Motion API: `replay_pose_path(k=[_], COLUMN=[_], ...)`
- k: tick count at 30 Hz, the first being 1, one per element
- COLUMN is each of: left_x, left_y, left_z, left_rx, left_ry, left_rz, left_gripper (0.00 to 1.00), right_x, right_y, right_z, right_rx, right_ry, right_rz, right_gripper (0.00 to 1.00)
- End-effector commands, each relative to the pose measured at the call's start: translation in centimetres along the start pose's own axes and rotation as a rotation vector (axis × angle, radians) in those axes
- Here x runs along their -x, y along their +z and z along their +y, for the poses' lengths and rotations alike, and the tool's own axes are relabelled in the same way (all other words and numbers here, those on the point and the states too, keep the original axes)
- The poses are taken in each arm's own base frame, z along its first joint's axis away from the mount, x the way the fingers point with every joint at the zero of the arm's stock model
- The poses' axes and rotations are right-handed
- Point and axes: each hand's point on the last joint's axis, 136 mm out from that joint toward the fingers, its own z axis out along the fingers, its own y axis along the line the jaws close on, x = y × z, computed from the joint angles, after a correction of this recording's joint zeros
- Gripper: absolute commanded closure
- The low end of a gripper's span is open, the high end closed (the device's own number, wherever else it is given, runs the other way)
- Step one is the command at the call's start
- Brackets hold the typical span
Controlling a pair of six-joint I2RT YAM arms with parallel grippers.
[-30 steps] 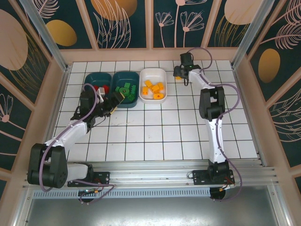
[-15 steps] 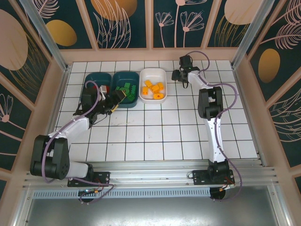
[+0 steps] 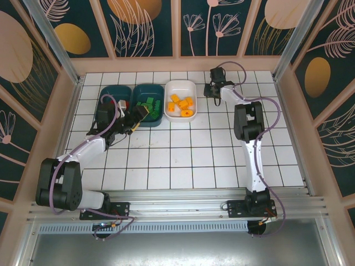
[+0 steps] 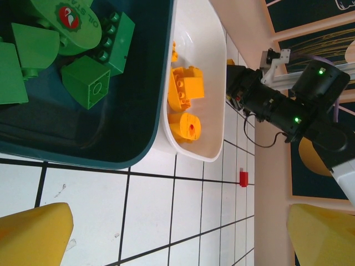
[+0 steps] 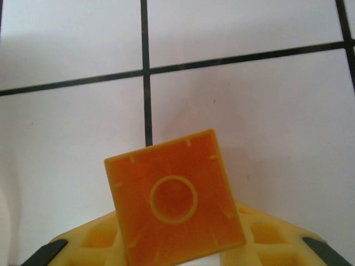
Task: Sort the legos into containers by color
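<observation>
In the right wrist view an orange lego (image 5: 175, 202) shows its hollow underside, tilted, with my right gripper (image 5: 176, 244) shut on it just above the white tiles. From above, that gripper (image 3: 213, 88) sits to the right of the white container (image 3: 181, 84), which holds orange legos (image 3: 182, 105). The middle teal container (image 3: 148, 87) holds green legos (image 3: 148, 105), and the left teal container (image 3: 107, 88) holds red ones (image 3: 113, 103). My left gripper (image 3: 136, 115) stands open at the middle container's near left corner, holding nothing. A small red lego (image 4: 243, 178) lies on the floor beyond the white container (image 4: 213, 83).
The tiled floor (image 3: 183, 155) is walled by a wooden frame (image 3: 288, 111) on three sides. The right arm (image 4: 288, 111) crosses the far side of the left wrist view. A metal rail (image 3: 177, 202) runs along the near edge.
The right gripper's jaws have closed in on the orange lego, and the gripper has shifted slightly left. The left gripper edged a little toward the middle container, still open.
</observation>
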Motion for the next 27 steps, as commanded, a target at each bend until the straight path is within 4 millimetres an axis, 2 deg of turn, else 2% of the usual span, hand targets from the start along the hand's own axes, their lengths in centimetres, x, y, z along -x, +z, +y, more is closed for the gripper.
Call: replay_pose_path(k=[1,4,6,9,13,14,16,17,20,23,25,27], left_x=[0.5,0.4,0.3,-0.3,-1.8,-2.3,-3.3,-3.9,-4.9,-5.5,-5.8,-6.4], left_y=[-0.8,-1.1,-1.3,-1.4,-0.9,-0.7,-0.1,0.2,0.7,1.0,1.2,1.5], left_z=[-1.9,-1.3,-0.4,0.4,-0.2,-0.4,-1.2,-1.7,-3.3,-4.5,-5.1,-5.5], left_rx=[-0.046,-0.014,0.017,0.013,-0.034,-0.039,-0.066,-0.084,-0.128,-0.155,-0.17,-0.183], left_ry=[0.057,0.05,0.034,0.005,0.01,0.019,0.041,0.049,0.086,0.115,0.128,0.141], left_rz=[-0.025,-0.04,-0.057,-0.065,-0.018,-0.003,0.026,0.042,0.07,0.083,0.089,0.104], left_gripper=[0.02,0.02,0.02,0.01,0.02,0.01,0.01,0.02,0.02,0.02,0.01,0.02], right_x=[4.9,4.3,3.3,0.7,-2.2,-2.6,-3.0,-3.1,-2.7,-2.3,-2.4,-2.9], right_y=[-7.0,-10.5,-12.1,-12.2,-12.5,-12.6,-13.1,-13.4,-15.0,-17.3,-18.8,-20.3], right_z=[2.2,4.3,6.6,9.6,12.8,13.1,13.4,13.4,12.5,10.4,7.2,2.0], right_rx=[-0.01,0.016,0.058,0.097,0.137,0.131,0.118,0.112,0.088,0.047,-0.024,-0.126], right_ry=[-0.016,-0.042,-0.076,-0.124,-0.186,-0.191,-0.198,-0.2,-0.175,-0.135,-0.083,0.018], right_rz=[-0.175,-0.207,-0.211,-0.15,-0.077,-0.068,-0.058,-0.059,-0.079,-0.115,-0.143,-0.168], right_gripper=[0.76,0.75,0.74,0.73,0.69,0.65,0.48,0.46,0.4,0.37,0.36,0.33])
